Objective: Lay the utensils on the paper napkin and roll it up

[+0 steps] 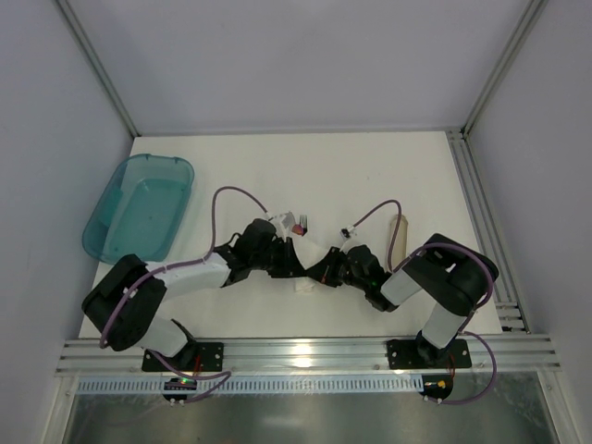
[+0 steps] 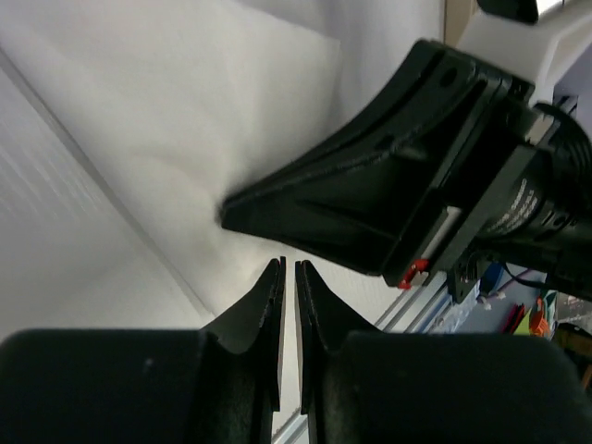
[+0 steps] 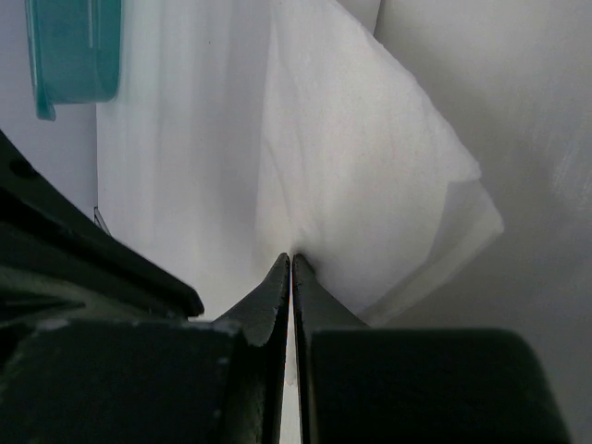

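Two black robot arms [image 1: 199,273], both bent at the elbow and folded in toward the middle of the off-white table [image 1: 370,176]. Down low, the left gripper [image 2: 289,266] nose to nose with the right gripper [image 3: 290,261], over the thin white paper napkin [image 3: 370,185]. Left jaws almost closed, just a thin slit; cannot tell if holding anything. Right jaws pressed tight together, tips touching the napkin's edge.

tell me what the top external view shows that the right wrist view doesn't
Only top external: the tan tube and the purple cables on the arms. Only right wrist: the right gripper seen close up, its tips shut on the edge of the lifted paper napkin. Both: the teal tub.
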Motion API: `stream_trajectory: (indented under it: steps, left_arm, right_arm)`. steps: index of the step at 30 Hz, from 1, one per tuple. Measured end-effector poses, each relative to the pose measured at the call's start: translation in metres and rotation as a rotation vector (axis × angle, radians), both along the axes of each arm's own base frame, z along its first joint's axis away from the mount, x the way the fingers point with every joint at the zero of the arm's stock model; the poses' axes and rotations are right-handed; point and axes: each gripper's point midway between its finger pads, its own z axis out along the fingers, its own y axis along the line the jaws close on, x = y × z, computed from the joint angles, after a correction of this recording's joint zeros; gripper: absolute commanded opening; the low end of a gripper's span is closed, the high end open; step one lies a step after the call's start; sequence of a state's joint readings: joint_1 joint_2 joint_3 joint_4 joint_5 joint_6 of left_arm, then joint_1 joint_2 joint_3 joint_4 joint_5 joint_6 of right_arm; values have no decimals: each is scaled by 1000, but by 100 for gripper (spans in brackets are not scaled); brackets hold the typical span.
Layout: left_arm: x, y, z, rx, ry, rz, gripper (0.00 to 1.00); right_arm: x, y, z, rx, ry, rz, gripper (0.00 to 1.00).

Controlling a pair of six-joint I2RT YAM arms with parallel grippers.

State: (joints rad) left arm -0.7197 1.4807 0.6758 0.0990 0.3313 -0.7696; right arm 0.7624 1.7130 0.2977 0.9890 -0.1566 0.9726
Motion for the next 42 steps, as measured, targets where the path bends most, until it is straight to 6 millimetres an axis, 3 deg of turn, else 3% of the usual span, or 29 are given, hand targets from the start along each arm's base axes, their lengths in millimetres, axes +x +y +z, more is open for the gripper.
stream_trajectory:
  steps: [5, 13, 30, 37, 42]
  left_arm:
    - [-29, -1, -10, 6, 19, -24, 11]
    - [-46, 8, -43, 45, 68, -1, 10]
    - [-40, 15, -37, 83, 37, 45, 11]
    - [-26, -4, -14, 26, 5, 41, 12]
    - [-24, -15, -26, 28, 25, 19, 11]
  right_arm:
    - [0, -1, 0, 2, 9, -9, 4]
    - [-2, -4, 2, -16, 22, -18, 11]
    - [-13, -14, -2, -106, 4, 27, 10]
    - [-14, -15, -2, -103, -3, 25, 10]
    - [-14, -15, -3, -105, -3, 22, 10]
